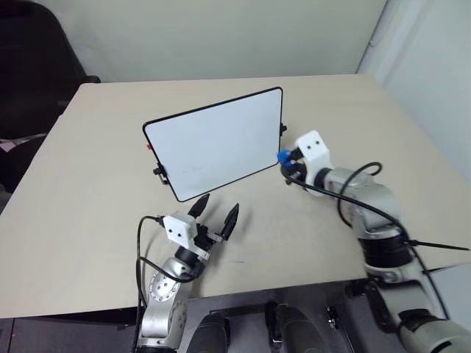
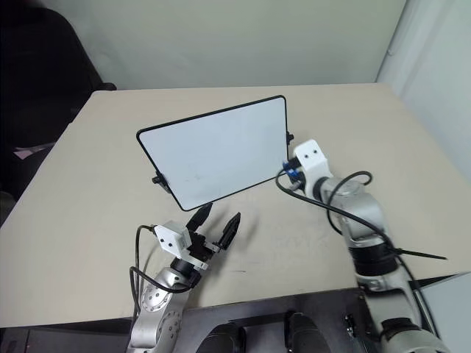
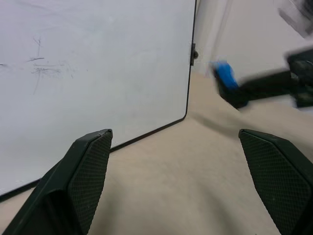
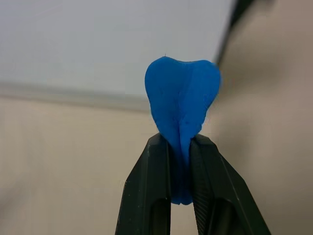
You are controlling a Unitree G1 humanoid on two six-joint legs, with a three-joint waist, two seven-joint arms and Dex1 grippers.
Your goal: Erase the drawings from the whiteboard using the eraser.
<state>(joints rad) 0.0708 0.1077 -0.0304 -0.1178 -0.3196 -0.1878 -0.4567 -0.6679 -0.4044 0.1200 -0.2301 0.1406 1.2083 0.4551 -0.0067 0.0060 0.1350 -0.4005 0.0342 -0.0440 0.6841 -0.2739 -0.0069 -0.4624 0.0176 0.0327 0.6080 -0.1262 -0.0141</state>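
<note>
The whiteboard [image 1: 215,141] stands tilted on the table [image 1: 88,213], its long axis running from the robot's near left to far right, the white face turned toward the robot. A small red dot [image 1: 149,146] sits at its left edge. In the left wrist view the face carries only faint grey smudges [image 3: 44,68]; no clear blue scribble can be made out.

The right gripper [image 1: 283,159] sits just off the board's right edge, near the side knob [image 1: 282,129], pointing toward the board. Its two fingers are pinched tight on the eraser [image 4: 182,105]. The eraser's lower part is squeezed between the fingers [image 4: 146,191] and its wider blue end sticks out past the tips toward the board. Whether it touches the frame cannot be told.

The left gripper [image 1: 218,215] hovers over the table in front of the board's near edge, fingers spread wide and holding nothing.
</note>
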